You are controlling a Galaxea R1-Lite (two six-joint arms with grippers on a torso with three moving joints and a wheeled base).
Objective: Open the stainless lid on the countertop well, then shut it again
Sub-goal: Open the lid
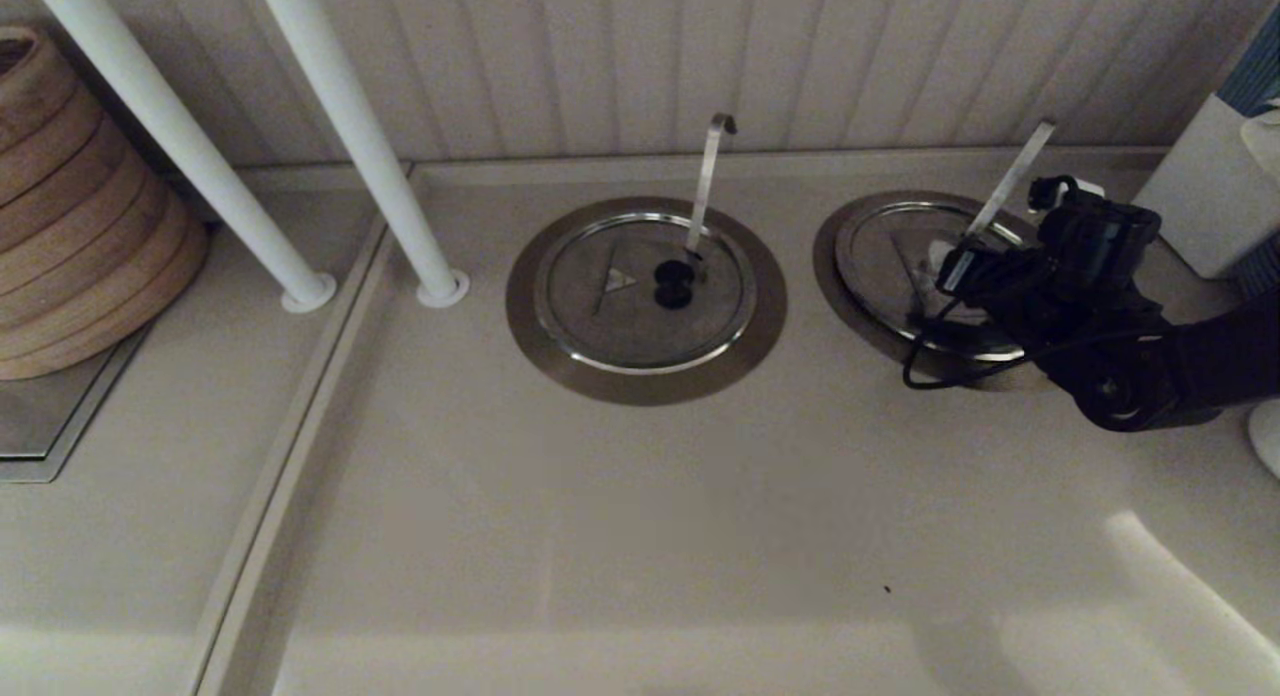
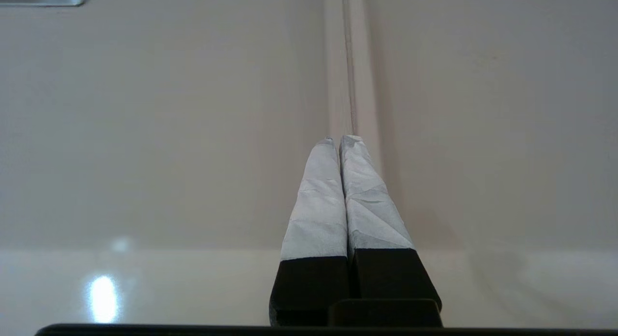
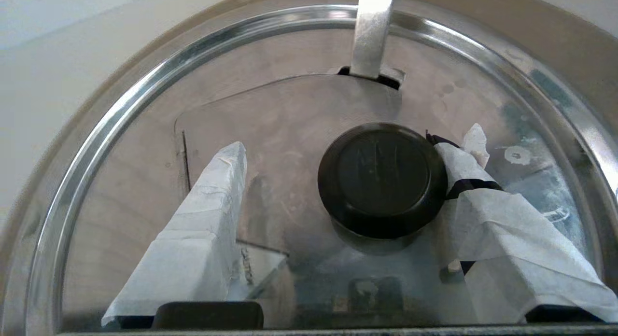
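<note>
My right end effector (image 3: pixel 355 155) spread wide around the stainless lid's (image 3: pixel 289 119) black knob (image 3: pixel 381 179), lid flat in the countertop well (image 1: pixel 835 276), straight handle (image 1: pixel 1012 176) leaning toward the wall, beige table (image 1: pixel 640 516), left end effector (image 2: pixel 338 142) closed, empty.

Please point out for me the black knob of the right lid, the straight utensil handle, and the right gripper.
black knob (image 3: pixel 381 179), right wrist view, its flat top.
straight utensil handle (image 1: pixel 1012 176), head view, its mid shaft.
right gripper (image 3: pixel 338 167), right wrist view, midway between its fingertips.
</note>
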